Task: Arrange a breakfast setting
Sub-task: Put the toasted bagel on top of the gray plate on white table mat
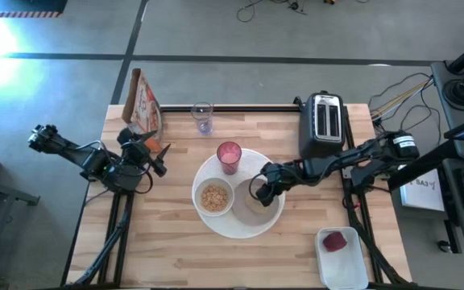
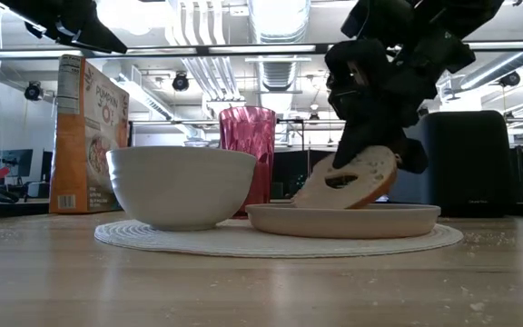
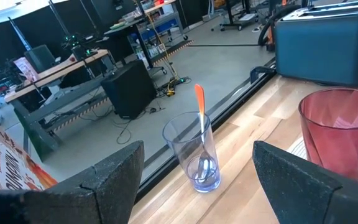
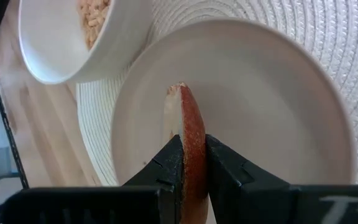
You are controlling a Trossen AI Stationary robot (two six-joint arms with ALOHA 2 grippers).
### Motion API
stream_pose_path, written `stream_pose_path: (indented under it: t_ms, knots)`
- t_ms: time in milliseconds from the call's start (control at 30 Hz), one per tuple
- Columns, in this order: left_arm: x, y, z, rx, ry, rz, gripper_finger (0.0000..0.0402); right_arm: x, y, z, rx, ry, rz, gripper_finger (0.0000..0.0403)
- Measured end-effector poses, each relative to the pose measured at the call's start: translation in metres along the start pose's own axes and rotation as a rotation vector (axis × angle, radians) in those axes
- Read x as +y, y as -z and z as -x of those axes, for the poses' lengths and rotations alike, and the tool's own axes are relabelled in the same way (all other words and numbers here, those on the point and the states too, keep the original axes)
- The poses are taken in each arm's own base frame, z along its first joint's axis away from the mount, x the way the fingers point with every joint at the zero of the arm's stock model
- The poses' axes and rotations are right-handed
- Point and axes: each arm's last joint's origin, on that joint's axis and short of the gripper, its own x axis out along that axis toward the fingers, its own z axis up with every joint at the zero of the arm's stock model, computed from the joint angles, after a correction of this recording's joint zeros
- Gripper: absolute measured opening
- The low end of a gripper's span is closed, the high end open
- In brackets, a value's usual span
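A round white ribbed placemat (image 1: 216, 225) lies mid-table. On it stand a white bowl (image 1: 214, 197) of cereal, a pink-red tumbler (image 1: 229, 155) and a small grey plate (image 1: 271, 211). My right gripper (image 1: 263, 189) is over the plate, shut on a bagel (image 2: 348, 182). My left gripper (image 1: 158, 155) is open and empty at the table's left, pointing toward a clear glass (image 3: 197, 152) that holds an orange-handled spoon (image 3: 200, 109). A small red fruit (image 1: 335, 240) lies in a white tub (image 1: 353, 266) at the near right. My right gripper pinches the bagel's two flat faces (image 4: 190, 146) between its two fingers (image 4: 166, 168), at the upper edge. The fingers slant down from the table's right. The bagel stands on edge, tilted (image 2: 361, 177). Its lower edge dips behind the plate's rim (image 2: 298, 211); whether it touches I cannot tell.
A black-and-silver toaster (image 1: 322, 122) stands at the far right. A cereal box (image 1: 143, 103) stands at the far left corner, with the clear glass (image 1: 202, 117) next to it. Bare wood lies along the near edge.
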Motion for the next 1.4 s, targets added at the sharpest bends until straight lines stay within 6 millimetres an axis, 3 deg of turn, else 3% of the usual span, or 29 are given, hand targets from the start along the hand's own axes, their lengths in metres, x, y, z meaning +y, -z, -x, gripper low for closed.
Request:
stream_pose_path:
  t_ms: [500,833,1400]
  knots:
    - [0.0,0.0001,0.0,0.0,0.0,-0.001,0.0283,0.0001,-0.001,0.0009,-0.005,-0.004,-0.016,0.006]
    - [-0.0001,0.0002,-0.0001,0.0,0.0,-0.001,0.0283,0.0002,-0.001,0.0009,-0.005,-0.004,-0.018,0.0037]
    - [-0.0005,0.0037,-0.0009,-0.005,-0.025,-0.013,0.0283,-0.0033,-0.0043,0.0002,-0.026,0.019,0.034,0.0142]
